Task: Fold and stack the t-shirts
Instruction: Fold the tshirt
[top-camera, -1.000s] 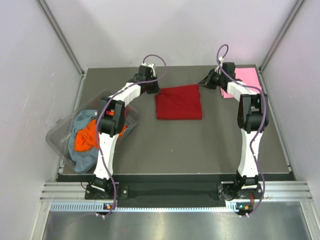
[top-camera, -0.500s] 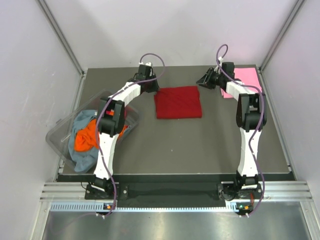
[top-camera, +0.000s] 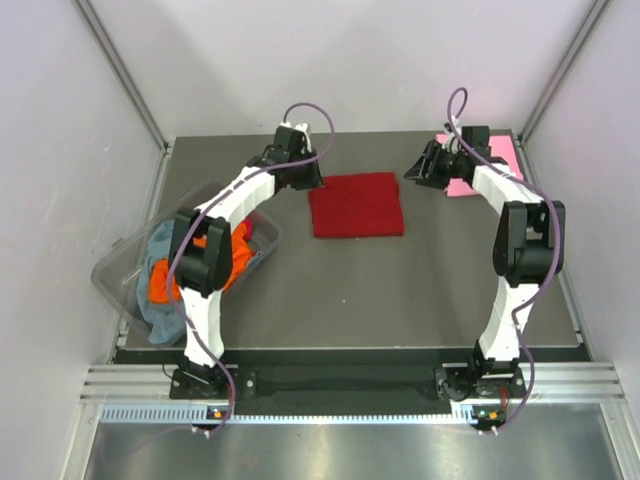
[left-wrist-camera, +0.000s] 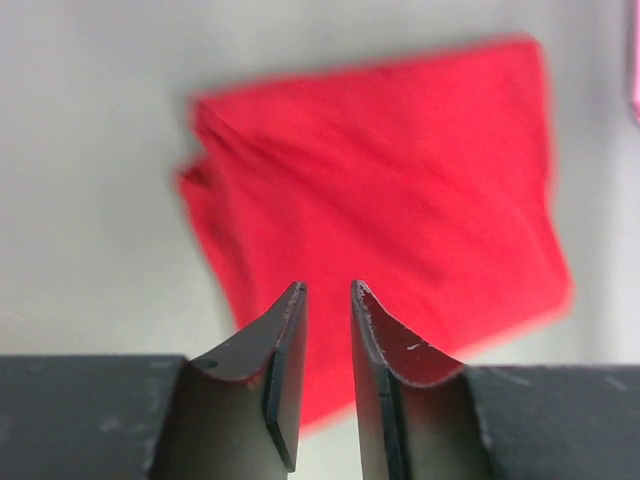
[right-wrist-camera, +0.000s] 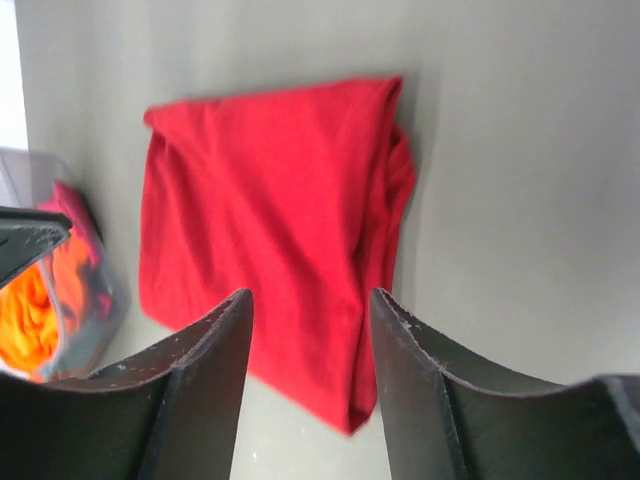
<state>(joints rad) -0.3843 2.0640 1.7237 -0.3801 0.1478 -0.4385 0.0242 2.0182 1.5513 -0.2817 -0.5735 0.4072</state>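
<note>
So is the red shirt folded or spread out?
Folded. The red shirt lies as a compact rectangle, layers doubled along one edge, no sleeves showing.

A folded dark red cloth t-shirt (top-camera: 356, 204) is laid flat on the dark flat tabletop (top-camera: 400, 290), in its far middle part. A light pink cloth t-shirt (top-camera: 503, 150) is placed in the far right corner, apart from the red one and partly covered by the right arm. A clear plastic tub (top-camera: 110, 268) is set at the left edge; in it, an orange cloth t-shirt (top-camera: 165, 282) is piled on a grey-blue cloth t-shirt (top-camera: 160, 322). The left end effector (top-camera: 312, 181) is positioned just beside the red shirt's far left corner. The right end effector (top-camera: 415, 170) is positioned between the red and pink shirts.
</note>
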